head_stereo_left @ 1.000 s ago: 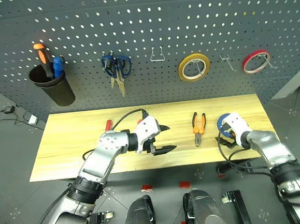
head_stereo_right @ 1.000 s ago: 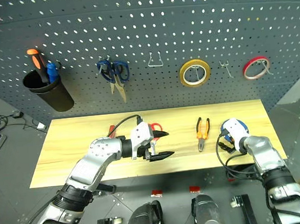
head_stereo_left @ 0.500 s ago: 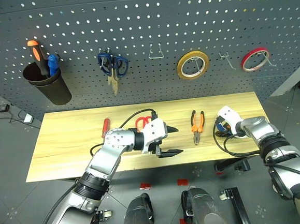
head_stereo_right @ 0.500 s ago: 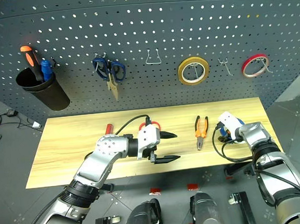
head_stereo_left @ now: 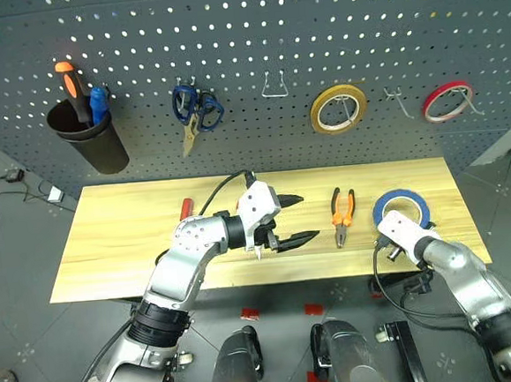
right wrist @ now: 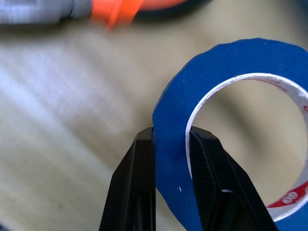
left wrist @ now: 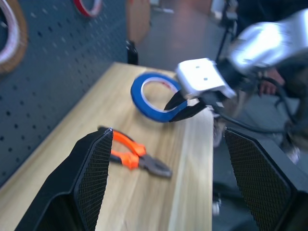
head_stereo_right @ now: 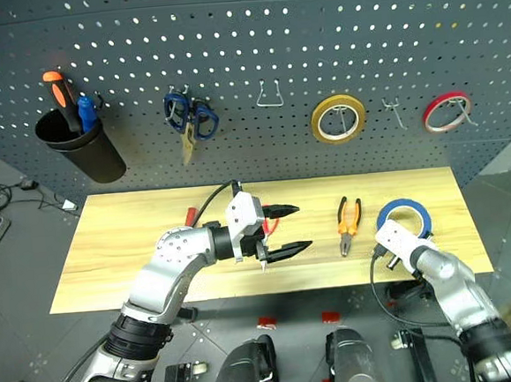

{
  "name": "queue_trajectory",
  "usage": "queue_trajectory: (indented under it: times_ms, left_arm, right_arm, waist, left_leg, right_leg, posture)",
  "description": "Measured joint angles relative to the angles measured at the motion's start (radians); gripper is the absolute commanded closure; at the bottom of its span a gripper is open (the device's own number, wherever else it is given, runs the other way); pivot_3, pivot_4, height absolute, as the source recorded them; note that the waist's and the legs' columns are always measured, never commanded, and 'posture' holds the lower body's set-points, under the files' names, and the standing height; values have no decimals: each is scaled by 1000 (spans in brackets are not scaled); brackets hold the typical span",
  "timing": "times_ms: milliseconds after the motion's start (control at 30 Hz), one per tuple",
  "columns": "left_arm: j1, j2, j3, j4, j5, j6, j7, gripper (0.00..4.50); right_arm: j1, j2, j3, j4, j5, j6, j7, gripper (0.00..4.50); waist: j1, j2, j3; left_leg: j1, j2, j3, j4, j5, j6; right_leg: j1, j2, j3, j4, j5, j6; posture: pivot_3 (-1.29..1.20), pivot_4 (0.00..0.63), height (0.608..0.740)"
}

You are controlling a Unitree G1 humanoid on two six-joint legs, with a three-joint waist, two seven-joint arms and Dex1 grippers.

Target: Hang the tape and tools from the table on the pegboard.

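A: Tape, the blue ring, is pinched by its band between the two fingers of the right gripper, one finger outside the ring and one through the hole. It stands tilted up at the right end of the table, and I'd judge it still resting on the wood.

B: And the left gripper?

A: Spread wide over the middle of the table, pointing toward the right arm, nothing between its fingers.

B: What is left on the table?

A: The pliers lie flat just left of the tape. The red screwdriver lies by the left arm, partly hidden. A bit of red shows behind the left gripper in the right eye view, probably the red scissors, but mostly covered.

B: So how far along?

A: Barely begun, I'd say. None of the task's items hangs on the pegboard yet. Up there are blue scissors, a yellow roll, a red roll and a black cup. The free hook between the two rolls looks a likely spot.
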State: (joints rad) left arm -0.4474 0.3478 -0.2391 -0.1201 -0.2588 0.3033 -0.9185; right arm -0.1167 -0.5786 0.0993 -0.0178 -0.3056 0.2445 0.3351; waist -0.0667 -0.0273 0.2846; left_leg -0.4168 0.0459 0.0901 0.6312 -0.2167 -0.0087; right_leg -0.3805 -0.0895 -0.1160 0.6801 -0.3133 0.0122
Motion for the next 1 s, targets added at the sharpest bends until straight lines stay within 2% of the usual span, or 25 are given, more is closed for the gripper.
queue_trajectory:
  times_ms: [167,333,600,800,1000]
  left_arm:
    - [-41,-31,13,-39,-55,44,24,621]
    - [-110,-55,17,-7,-11,10,102,621]
    - [-125,-76,19,34,8,-25,120,621]
    - [-126,-77,8,54,25,-50,118,621]
    - [-103,-42,7,58,41,-69,97,621]
  right_arm:
    - [53,30,12,-231,-109,-87,-105,3830]
    - [-18,54,20,-250,-147,-151,-154,3830]
    - [-173,50,-30,-69,-132,-231,-184,3830]
    - [-263,51,-46,76,-50,-297,-161,3830]
    - [-244,93,-59,79,27,-296,-137,1885]
  waist:
    - [-2,0,0]
    - [-5,-1,1]
    - [-15,-1,2]
    - [-18,-1,2]
    - [-18,-1,1]
  left_leg:
    - [0,0,-1,0,0,0]
    - [0,-1,0,0,0,0]
    - [0,0,0,-1,0,0]
    - [0,0,0,0,0,0]
    - [0,0,0,-1,0,0]
  right_leg:
    - [0,1,0,0,-3,6]
    - [0,1,1,0,-3,6]
    - [0,1,-1,-2,0,1]
    - [0,1,-1,-1,0,1]
    - [0,1,-1,-1,0,1]
  posture:
    - [-260,300,740]
    - [-256,294,740]
    - [-251,286,740]
    - [-251,285,740]
    - [-254,295,740]
